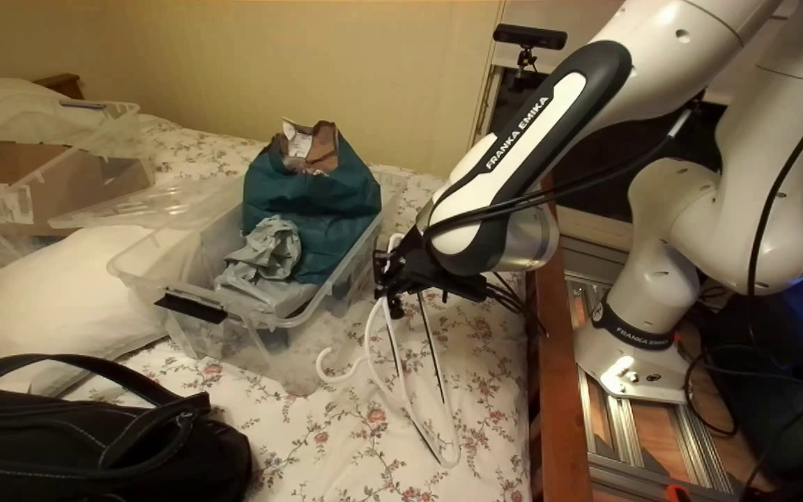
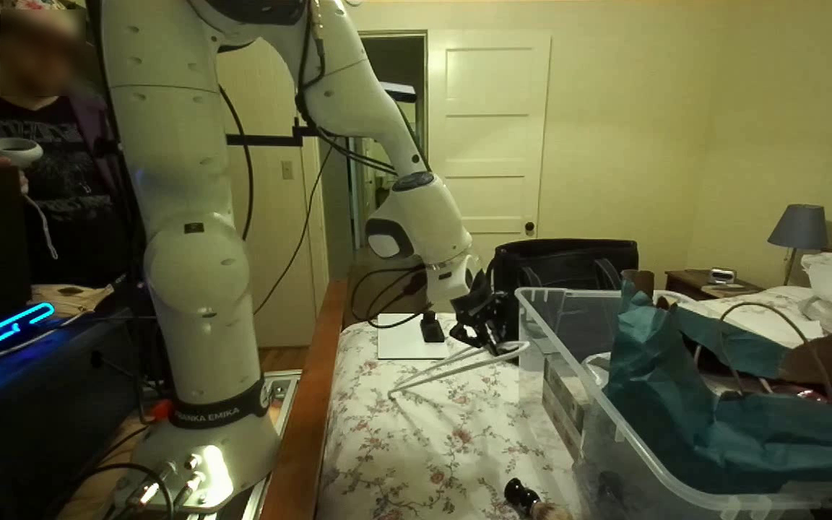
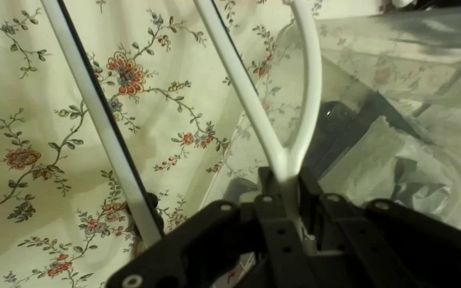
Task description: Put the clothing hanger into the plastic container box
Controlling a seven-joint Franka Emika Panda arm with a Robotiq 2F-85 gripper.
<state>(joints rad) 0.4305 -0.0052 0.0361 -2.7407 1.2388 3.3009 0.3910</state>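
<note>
The white clothing hanger (image 1: 399, 376) hangs tilted from my gripper (image 1: 384, 275), above the floral bedspread and beside the plastic container box (image 1: 227, 348). Its hook points toward the box's near end. In the wrist view my gripper (image 3: 290, 184) is shut on the hanger (image 3: 240, 78) where two of its strands meet. The hanger (image 2: 452, 371) and gripper (image 2: 484, 328) also show in an exterior view, just outside the box rim (image 2: 629, 433). The clear box wall (image 3: 398, 68) lies at the right in the wrist view.
A teal paper bag (image 1: 311, 216) and a crumpled grey plastic bag (image 1: 272, 244) fill much of the box. A black bag (image 1: 95, 439) lies in front. A brush with a dark handle (image 2: 521, 497) lies beside the box. A wooden bed rail (image 1: 558, 362) separates bed and robot.
</note>
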